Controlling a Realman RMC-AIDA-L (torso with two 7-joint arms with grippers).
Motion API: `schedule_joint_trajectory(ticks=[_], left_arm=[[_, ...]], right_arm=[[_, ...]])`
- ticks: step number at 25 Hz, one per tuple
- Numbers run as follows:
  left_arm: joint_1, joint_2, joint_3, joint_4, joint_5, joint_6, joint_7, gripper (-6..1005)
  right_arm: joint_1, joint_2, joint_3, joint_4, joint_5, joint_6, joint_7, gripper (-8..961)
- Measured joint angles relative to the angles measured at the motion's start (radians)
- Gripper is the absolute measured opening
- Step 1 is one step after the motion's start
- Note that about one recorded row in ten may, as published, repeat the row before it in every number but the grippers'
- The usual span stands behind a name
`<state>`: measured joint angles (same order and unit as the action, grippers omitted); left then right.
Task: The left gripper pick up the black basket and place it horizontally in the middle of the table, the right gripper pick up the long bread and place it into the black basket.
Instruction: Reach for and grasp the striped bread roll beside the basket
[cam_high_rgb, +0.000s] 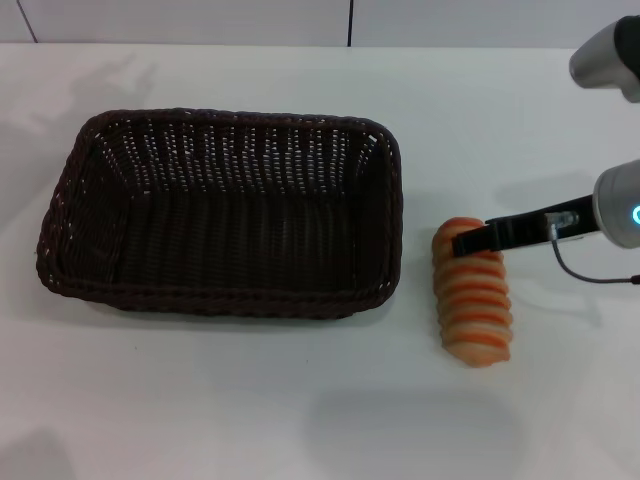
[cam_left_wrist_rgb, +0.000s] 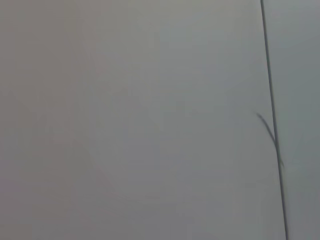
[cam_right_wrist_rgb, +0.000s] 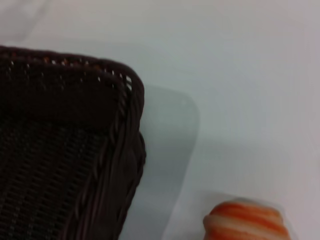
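The black basket (cam_high_rgb: 60, 215) lies lengthwise across the white table (cam_high_rgb: 300, 400), left of centre, and is empty. The long bread (cam_high_rgb: 475, 305), striped orange and cream, lies on the table just right of the basket, not touching it. My right gripper (cam_high_rgb: 478, 239) reaches in from the right, its thin black finger lying across the far end of the bread. The right wrist view shows a basket corner (cam_right_wrist_rgb: 131, 120) and one end of the bread (cam_right_wrist_rgb: 245, 225). My left gripper is out of view; its wrist view shows only a pale surface.
The grey body of the right arm (cam_high_rgb: 620, 205) and its thin cable (cam_high_rgb: 585, 275) hang over the table's right edge. A pale wall with dark seams (cam_high_rgb: 350, 20) runs behind the table. A dark seam (cam_left_wrist_rgb: 272, 130) crosses the left wrist view.
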<state>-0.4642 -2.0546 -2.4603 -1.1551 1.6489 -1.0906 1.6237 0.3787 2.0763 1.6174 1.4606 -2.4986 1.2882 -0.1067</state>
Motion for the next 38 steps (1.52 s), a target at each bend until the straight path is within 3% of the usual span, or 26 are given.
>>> schedule_joint_trajectory(ticks=[6, 32, 38], left_arm=[[0.003, -0.001, 0.001, 0.000, 0.000, -0.001, 0.001, 334], [0.003, -0.001, -0.004, -0.006, -0.010, -0.007, 0.001, 333], [0.006, -0.001, -0.008, -0.013, -0.011, -0.013, 0.001, 334]], right_arm=[[0.016, 0.001, 0.000, -0.058, 0.002, -0.015, -0.013, 607], [0.032, -0.001, -0.004, -0.081, 0.001, -0.005, -0.004, 606], [0.032, -0.001, -0.005, -0.078, 0.001, -0.005, -0.005, 458]])
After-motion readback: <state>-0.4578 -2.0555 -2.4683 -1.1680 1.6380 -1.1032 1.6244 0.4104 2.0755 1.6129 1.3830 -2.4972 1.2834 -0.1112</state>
